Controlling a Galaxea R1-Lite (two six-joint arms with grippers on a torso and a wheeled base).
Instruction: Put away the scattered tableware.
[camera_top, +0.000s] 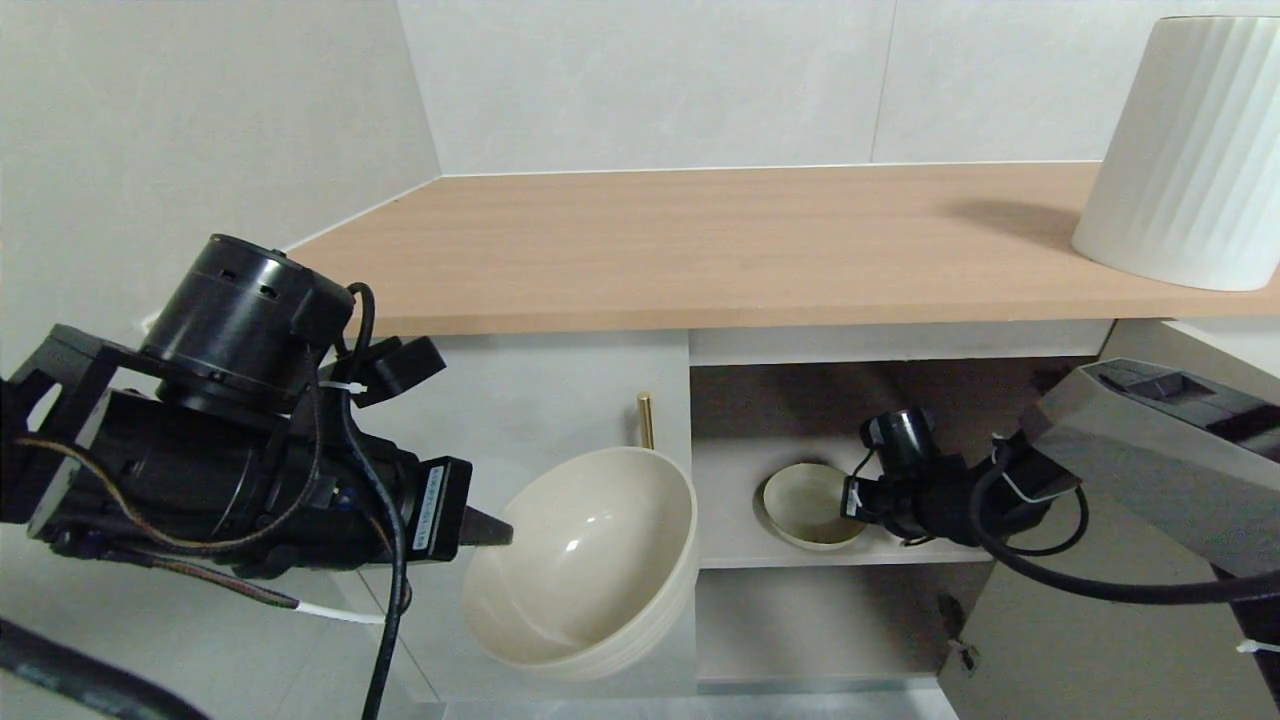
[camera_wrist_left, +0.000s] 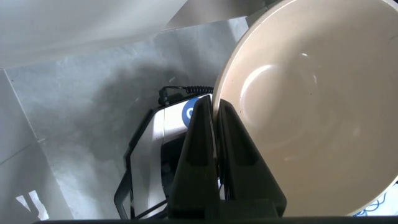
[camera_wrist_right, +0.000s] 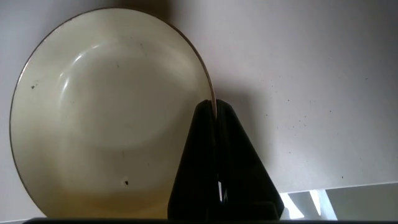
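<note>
Nearest: left gripper (camera_top: 490, 530) is pinched onto the rim of the big cream bowl (camera_top: 585, 560). One finger is inside the rim and one outside, with the edge of the bowl (camera_wrist_left: 311, 106) between them at the left gripper (camera_wrist_left: 216, 106). The bowl is in the air, tipped so its opening faces up and sideways. It sits in front of the closed grey cabinet door (camera_top: 540, 400), just below the brass handle (camera_top: 645, 420).

Further in: right gripper (camera_top: 850, 497) is inside the open compartment, clamped on the rim of the small dish (camera_top: 805, 503). The wrist view confirms the grip, with the fingers of the right gripper (camera_wrist_right: 214, 109) closed on the edge of the dish (camera_wrist_right: 106, 106). The dish is low over the pale shelf (camera_top: 730, 520), slightly tilted (can't tell if it's fully resting on the shelf).

Behind and above: wooden countertop (camera_top: 700, 240), with a white ribbed container (camera_top: 1190, 150) standing at its right end. Pale wall panels run behind it.
</note>
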